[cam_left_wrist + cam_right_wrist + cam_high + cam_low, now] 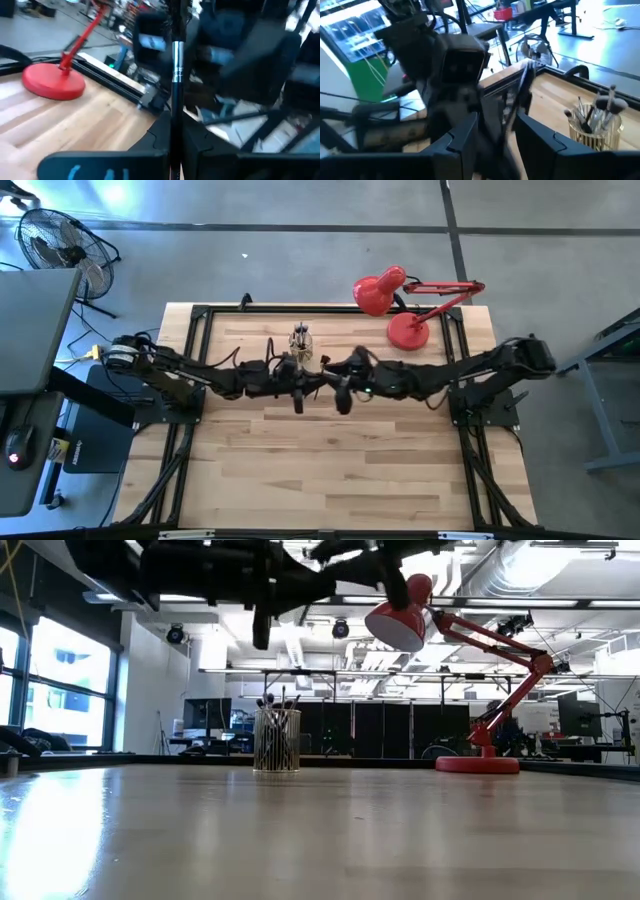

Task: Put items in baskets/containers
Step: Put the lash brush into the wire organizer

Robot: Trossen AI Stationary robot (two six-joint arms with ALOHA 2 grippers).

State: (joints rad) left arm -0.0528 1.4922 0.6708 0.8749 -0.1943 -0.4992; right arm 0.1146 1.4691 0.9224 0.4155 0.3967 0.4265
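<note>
Wooden table (330, 470) fills the centre of the high view, black frame rails along its edges. Both arms reach in from the sides and meet mid-table, raised off the surface.

Red desk lamp (405, 305) at upper right of the table, round base on the wood, head (398, 618) hanging above.

Gold wire cup (277, 740) stands upright at upper centre of the table, just above where the arms meet in the high view. It holds a bunch of makeup brushes (600, 107), handles down, bristle heads fanned above the rim. In the low view the cup sits left of centre, well apart from the lamp base.

Left gripper (297, 392): fingers pressed together, pinching one brush (177, 75), thin dark handle with a silvery ferrule, upright.

Right gripper (343, 392): fingers spread, the left gripper's brush between them; contact cannot be told.
</note>
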